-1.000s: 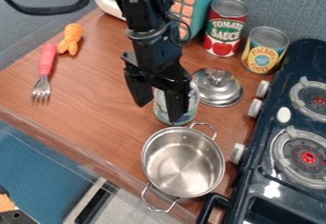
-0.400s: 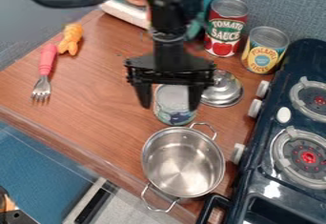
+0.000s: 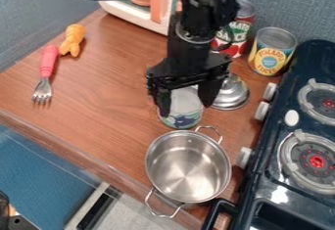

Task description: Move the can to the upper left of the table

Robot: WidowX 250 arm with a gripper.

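Observation:
The black gripper [image 3: 186,104] hangs over the middle of the table with its two fingers spread apart. Between and partly behind them is a can [image 3: 182,119] with a white, blue and green label, upright on the brown table [image 3: 98,97]. Its top is partly covered by the gripper, and whether the fingers touch its sides I cannot tell. Two more cans stand upright at the back right: a red and green one [image 3: 240,31], partly behind the arm, and a yellow and blue one [image 3: 271,57].
A steel pot [image 3: 188,168] is just in front of the can, with a metal lid [image 3: 230,94] behind it to the right. The stove [image 3: 288,185] borders the right side. At the upper left lie a pink-handled fork [image 3: 46,75] and an orange toy [image 3: 72,40]; a toy microwave [image 3: 131,13] stands behind.
The gripper has turned and its body has shifted rightward, with its fingers still about the can. Its fingers were just as wide apart a moment ago. The cans have stayed in place.

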